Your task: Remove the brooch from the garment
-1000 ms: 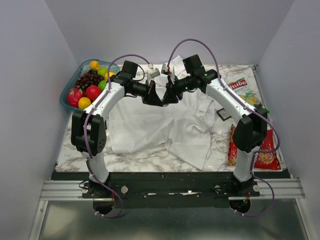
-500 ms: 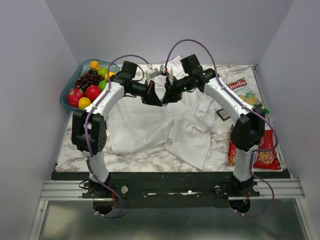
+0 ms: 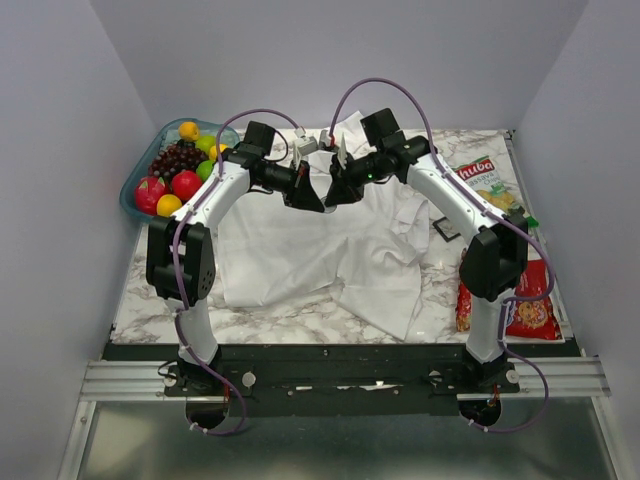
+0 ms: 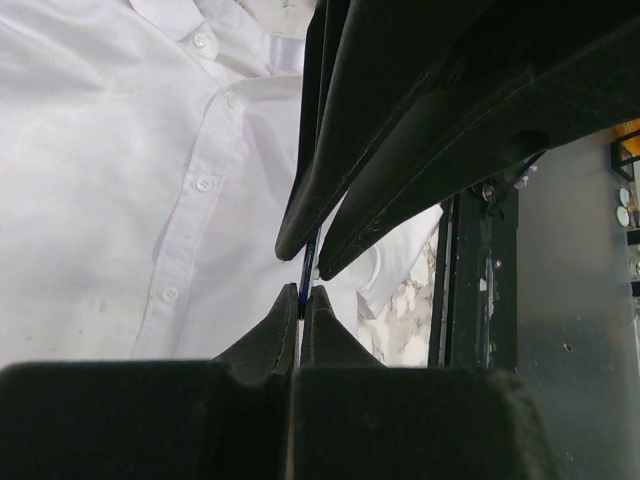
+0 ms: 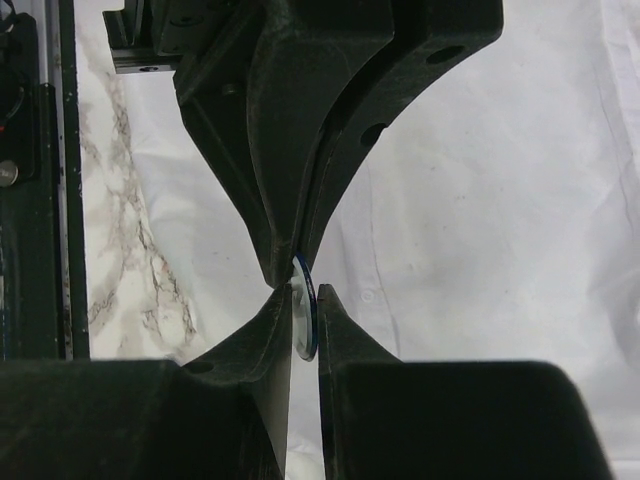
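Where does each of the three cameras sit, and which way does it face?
Top external: above and behind the arm bases, facing down over the table and garment; both whole arms show.
Left wrist: on the left arm, looking along the left gripper, its fingers at the bottom, toward the tips of the right gripper.
Right wrist: the mirror, own fingers at bottom, left gripper's tips opposite.
Both wrist views share the brooch, edge-on between meeting tips.

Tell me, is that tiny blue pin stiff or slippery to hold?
Probably stiff: the brooch shows a thin, straight edge pinched in the left gripper. Likely light, being so small. Perhaps slippery, with so little to grip.
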Action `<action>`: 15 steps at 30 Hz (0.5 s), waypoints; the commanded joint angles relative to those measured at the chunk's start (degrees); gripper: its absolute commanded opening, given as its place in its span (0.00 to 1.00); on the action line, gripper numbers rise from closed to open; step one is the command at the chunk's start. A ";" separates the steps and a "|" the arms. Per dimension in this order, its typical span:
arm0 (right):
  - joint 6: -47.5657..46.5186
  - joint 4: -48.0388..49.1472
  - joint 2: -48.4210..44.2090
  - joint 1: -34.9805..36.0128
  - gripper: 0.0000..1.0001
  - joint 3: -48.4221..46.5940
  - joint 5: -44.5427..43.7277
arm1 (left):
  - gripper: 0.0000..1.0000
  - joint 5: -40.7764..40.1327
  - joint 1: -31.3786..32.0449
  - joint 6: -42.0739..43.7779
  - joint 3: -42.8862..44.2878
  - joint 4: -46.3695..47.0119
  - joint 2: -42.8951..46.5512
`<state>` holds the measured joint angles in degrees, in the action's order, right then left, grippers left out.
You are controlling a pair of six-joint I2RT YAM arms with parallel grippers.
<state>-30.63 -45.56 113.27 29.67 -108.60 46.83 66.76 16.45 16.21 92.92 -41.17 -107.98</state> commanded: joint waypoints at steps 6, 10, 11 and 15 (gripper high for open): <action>-0.57 -0.41 2.56 0.04 0.17 0.31 1.59 | 0.00 13.83 -0.10 -14.95 0.07 11.62 -0.21; 1.97 0.29 3.18 0.04 0.15 0.67 4.23 | 0.00 16.03 -0.01 -24.98 -2.39 22.59 0.23; 2.42 0.91 3.44 0.04 0.14 0.75 4.67 | 0.00 16.47 -0.01 -28.04 -3.18 24.01 0.40; 5.84 2.58 3.80 0.04 0.10 1.46 6.43 | 0.00 16.91 0.16 -35.08 -5.21 30.96 0.93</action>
<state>-28.01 -44.23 113.73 28.10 -108.60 50.76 74.48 15.51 -5.41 88.07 -24.56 -109.01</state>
